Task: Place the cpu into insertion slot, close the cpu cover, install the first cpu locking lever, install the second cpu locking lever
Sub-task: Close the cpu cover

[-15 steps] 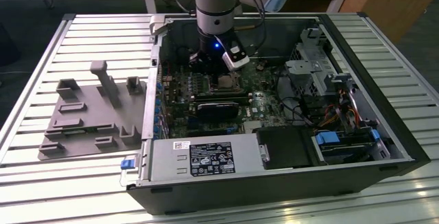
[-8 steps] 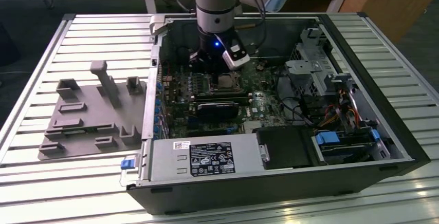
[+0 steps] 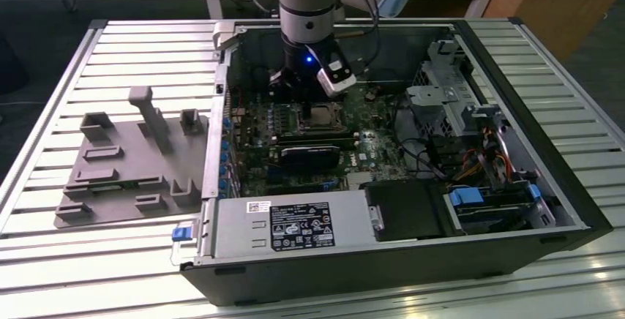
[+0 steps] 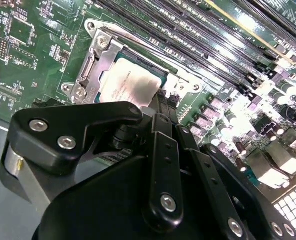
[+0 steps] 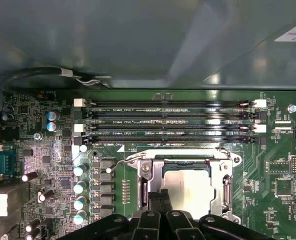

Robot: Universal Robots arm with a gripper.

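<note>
The cpu (image 5: 188, 184) (image 4: 129, 84) lies flat in the insertion slot (image 3: 317, 118) on the green motherboard, its silvery top showing. The cpu cover (image 5: 188, 164) (image 4: 99, 44) lies down around it, framing the chip in its window. A thin wire locking lever (image 5: 122, 161) sticks out from one corner of the socket. My gripper (image 5: 159, 198) (image 4: 164, 102) (image 3: 301, 86) hangs low over the edge of the socket, fingers pressed together with nothing between them. Its tips sit right at the rim of the chip and cover.
Several long black memory slots (image 5: 170, 122) run beside the socket. A row of capacitors (image 5: 79, 187) stands on its other side. The open computer case wall (image 3: 508, 92) surrounds the board. A grey fixture plate (image 3: 127, 165) lies on the table at the exterior view's left.
</note>
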